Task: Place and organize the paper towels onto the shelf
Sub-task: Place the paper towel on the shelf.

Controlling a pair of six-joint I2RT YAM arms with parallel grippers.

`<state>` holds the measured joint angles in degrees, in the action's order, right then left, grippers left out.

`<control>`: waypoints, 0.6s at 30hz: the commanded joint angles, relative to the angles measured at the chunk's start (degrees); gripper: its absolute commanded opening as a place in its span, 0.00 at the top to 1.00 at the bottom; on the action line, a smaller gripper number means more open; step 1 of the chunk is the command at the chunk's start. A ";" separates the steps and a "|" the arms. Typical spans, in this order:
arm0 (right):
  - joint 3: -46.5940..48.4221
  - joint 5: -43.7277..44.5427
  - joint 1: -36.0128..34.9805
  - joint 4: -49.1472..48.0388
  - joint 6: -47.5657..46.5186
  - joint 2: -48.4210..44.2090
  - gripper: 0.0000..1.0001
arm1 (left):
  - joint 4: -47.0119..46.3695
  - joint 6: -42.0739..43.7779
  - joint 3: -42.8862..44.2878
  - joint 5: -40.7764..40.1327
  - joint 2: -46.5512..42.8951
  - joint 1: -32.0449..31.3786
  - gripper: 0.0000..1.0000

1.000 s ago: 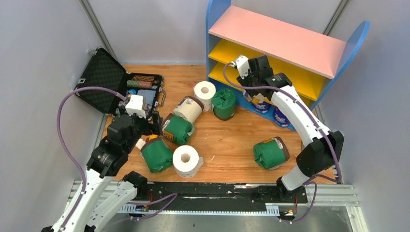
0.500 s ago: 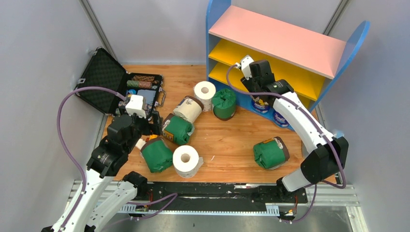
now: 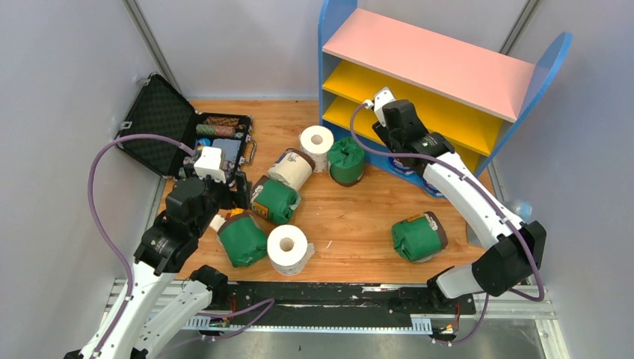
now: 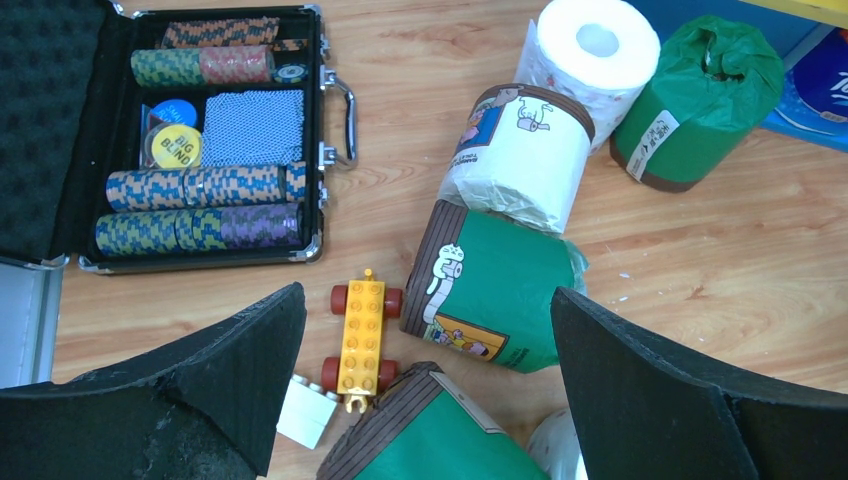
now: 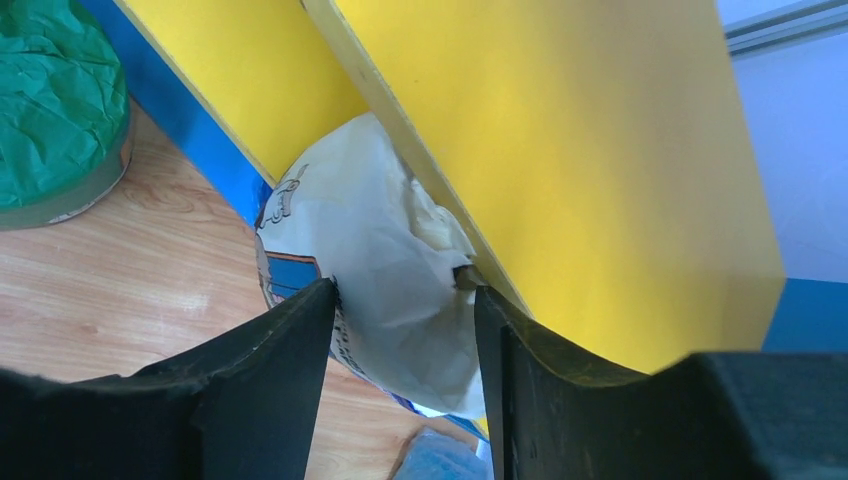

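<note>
Wooden tabletop (image 3: pixel 351 213) carries four green-wrapped paper towel rolls (image 3: pixel 416 237), two bare white rolls (image 3: pixel 288 248), one cream-wrapped roll (image 3: pixel 290 170), an open black case (image 3: pixel 157 123), a yellow toy car (image 4: pixel 360 335) and the blue-sided shelf (image 3: pixel 434 63)

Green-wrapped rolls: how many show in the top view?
4: upright green roll by the shelf; middle green roll; near-left green roll; right green roll. Others may be hidden.

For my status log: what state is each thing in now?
Black case, open.
Left claw, open, empty.
Right claw, straddling the blue-and-white roll under the shelf's yellow board; grip unclear.
Green roll by the right arm, on its side.
Bare white roll by the shelf, upright.
</note>
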<state>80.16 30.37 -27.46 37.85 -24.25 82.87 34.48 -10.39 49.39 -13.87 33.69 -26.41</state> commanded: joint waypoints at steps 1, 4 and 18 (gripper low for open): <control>0.24 4.17 -1.62 -4.07 0.72 -4.37 0.44 | -1.99 -0.81 -0.43 -0.45 -0.18 0.40 0.00; 0.05 3.25 -2.35 -4.17 0.85 -5.35 0.42 | -1.96 -0.77 -0.43 -0.61 -0.20 0.40 0.00; -2.63 -10.97 -9.46 -4.60 3.44 -9.37 0.46 | -1.87 -0.77 -0.43 -0.90 -0.29 0.40 0.00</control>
<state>78.46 28.34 -35.18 35.73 -23.24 76.66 34.48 -10.39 49.39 -14.11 33.69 -26.41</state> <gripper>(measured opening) 0.553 0.998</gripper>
